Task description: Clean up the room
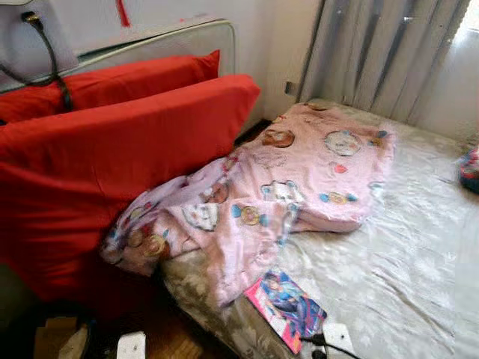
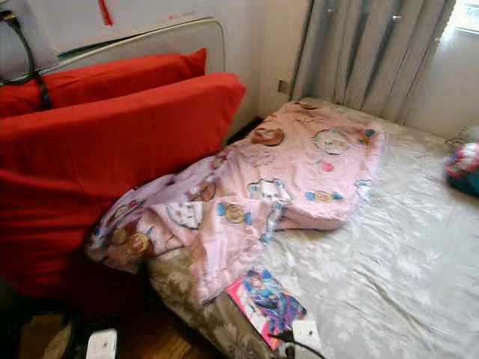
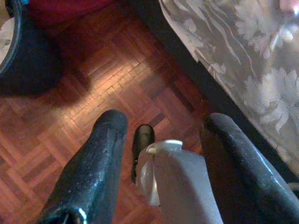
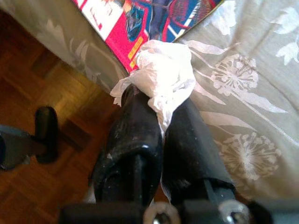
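Observation:
My right gripper (image 4: 159, 100) is shut on a crumpled white tissue (image 4: 163, 70), which sticks out past the fingertips. It hovers over the near edge of the bed, right beside a pink and blue magazine (image 1: 288, 307) lying on the sheet. A pink cartoon-print blanket (image 1: 284, 187) is rumpled across the bed and spills over its side. My left gripper (image 3: 166, 119) hangs open over the wooden parquet floor (image 3: 93, 74) beside the bed, with nothing between its fingers; my own grey leg and black foot appear below it.
A big folded red mattress pad leans against an upright mattress on the left. The bed's grey floral sheet (image 1: 404, 247) stretches right toward grey curtains (image 1: 374, 52). A colourful object (image 1: 470, 170) lies at the bed's far right edge. A dark round container (image 3: 11, 51) stands on the floor.

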Motion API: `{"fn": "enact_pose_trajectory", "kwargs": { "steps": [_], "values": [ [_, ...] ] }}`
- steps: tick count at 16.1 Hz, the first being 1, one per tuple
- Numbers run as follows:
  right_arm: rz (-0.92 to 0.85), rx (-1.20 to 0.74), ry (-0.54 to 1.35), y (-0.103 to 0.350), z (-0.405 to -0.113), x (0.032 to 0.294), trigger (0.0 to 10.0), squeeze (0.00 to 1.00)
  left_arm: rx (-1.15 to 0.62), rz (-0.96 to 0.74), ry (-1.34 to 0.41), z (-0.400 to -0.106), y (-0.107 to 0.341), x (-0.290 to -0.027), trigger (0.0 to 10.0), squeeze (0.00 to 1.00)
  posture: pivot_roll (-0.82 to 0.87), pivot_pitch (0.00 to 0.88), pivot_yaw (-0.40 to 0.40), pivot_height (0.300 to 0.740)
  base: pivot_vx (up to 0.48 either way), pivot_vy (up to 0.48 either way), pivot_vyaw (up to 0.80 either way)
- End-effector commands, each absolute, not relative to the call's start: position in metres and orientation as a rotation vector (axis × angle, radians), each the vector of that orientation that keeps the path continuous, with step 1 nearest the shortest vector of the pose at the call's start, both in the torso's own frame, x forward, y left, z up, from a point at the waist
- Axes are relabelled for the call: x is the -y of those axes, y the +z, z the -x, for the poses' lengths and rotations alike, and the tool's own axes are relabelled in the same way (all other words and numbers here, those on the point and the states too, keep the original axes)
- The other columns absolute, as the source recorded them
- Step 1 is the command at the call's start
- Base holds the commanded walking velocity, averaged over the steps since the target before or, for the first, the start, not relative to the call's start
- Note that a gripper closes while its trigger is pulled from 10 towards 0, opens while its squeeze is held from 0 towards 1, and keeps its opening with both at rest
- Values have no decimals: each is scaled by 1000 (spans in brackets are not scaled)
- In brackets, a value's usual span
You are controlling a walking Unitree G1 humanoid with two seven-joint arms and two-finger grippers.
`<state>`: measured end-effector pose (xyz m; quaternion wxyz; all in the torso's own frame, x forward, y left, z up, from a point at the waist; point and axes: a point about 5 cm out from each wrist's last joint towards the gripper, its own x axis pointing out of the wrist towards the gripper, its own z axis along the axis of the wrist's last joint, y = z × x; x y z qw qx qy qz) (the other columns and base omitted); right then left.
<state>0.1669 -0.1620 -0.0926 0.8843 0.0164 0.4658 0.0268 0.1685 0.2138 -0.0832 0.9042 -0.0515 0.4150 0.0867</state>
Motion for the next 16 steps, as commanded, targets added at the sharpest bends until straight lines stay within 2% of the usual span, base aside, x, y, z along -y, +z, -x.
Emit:
{"fn": "enact_pose_trajectory", "kwargs": {
  "steps": [1,5,16],
  "values": [
    [-32,-961,54,-91,-170,161,10000,0,-898,84,179,-158,-88,-216,10000,0,40,0,-57,740,0,0,800],
    [-25,-974,66,-93,-166,160,10000,0,-901,75,176,-159,-87,-218,10000,0,43,0,-51,740,0,0,800],
    [-44,-1002,66,-96,-161,158,10000,0,-921,55,150,-157,-88,-220,10000,0,48,0,-47,740,0,26,0]
  ]
}}
